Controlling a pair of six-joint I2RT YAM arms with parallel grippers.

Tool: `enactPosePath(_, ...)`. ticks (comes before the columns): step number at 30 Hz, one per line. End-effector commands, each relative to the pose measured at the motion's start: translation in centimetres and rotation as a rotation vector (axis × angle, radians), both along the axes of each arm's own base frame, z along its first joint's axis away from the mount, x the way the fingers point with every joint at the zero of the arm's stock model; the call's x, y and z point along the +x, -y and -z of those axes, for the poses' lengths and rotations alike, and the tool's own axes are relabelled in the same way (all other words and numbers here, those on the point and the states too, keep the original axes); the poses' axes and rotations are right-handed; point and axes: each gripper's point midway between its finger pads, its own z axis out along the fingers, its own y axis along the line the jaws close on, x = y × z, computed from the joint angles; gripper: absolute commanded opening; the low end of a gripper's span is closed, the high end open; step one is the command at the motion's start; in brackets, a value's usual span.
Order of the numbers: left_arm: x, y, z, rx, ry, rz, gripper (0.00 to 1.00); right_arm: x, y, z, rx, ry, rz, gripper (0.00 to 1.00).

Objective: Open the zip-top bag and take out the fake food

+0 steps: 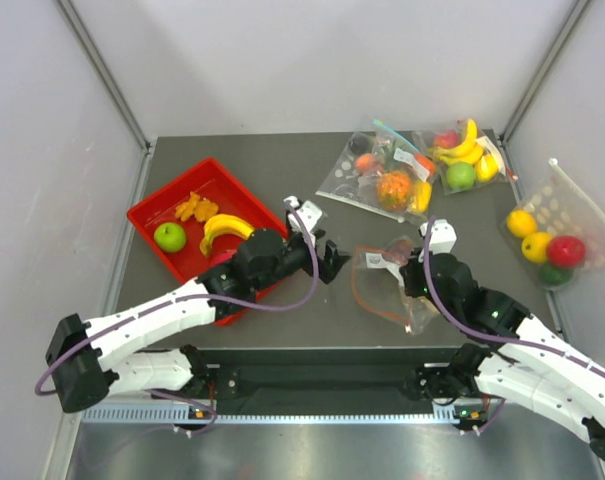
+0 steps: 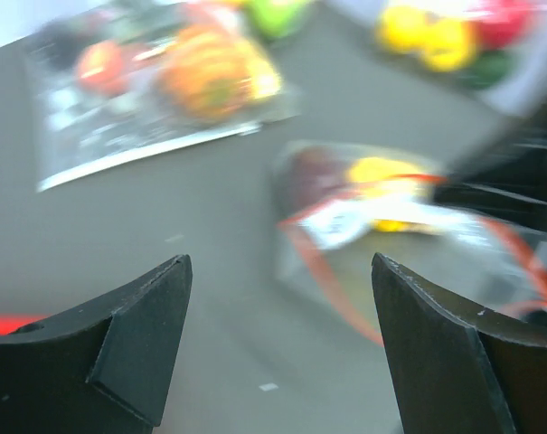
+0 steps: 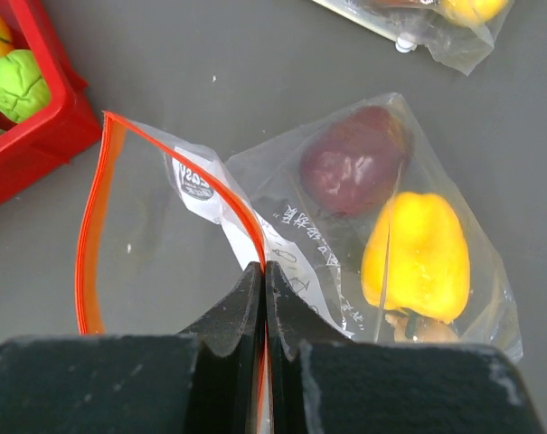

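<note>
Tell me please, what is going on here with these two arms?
The right claw is shut on the rim of the zip-top bag, whose orange-red mouth gapes open. A dark purple piece and a yellow piece lie inside it. The left claw is open, beside the bag's mouth, holding nothing. A green apple and orange pieces lie in the red tray.

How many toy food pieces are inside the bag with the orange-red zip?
3: a dark purple piece, a yellow piece beside it, a beige one peeking from under the yellow; others may be hidden.
</note>
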Motion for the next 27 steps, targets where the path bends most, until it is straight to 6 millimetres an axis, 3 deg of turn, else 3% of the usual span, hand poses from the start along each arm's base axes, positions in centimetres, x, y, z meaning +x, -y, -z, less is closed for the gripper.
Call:
enactPosePath(1,-3.4,3.4,-1.3,-0.094,0.010,0.129,0.84,0.7,-0.2,-2.2,0.032,0.039,0.016,0.00)
enactPosePath(4,-6.0,5.3,-1.3,-0.106,0.016,0.210,0.84,0.7,-0.1,-2.5,0.034,0.042,0.019,0.00)
enactPosePath(8,-7.9,7.8,-0.2,-0.105,0.008,0.289,0.84,0.9,-0.3,-3.4,0.039,0.054,0.013,0.00)
enactPosePath(10,-8.3,9.3,1.6,-0.075,-0.017,0.311,0.83,0.8,-0.6,-3.5,0.044,0.048,0.002,0.00)
enactPosePath(14,-8.3,11.3,4.0,-0.047,-0.039,0.325,0.82,0.7,-1.3,-3.7,0.072,0.046,-0.022,0.00)
enactPosePath(15,-8.2,11.8,5.4,-0.024,-0.053,0.325,0.82,0.6,-1.3,-3.7,0.078,0.046,-0.025,0.00)
enactPosePath(27,-5.1,13.8,12.2,0.051,-0.059,0.210,0.83,-0.4,-2.0,-4.1,0.130,0.040,-0.077,0.00)
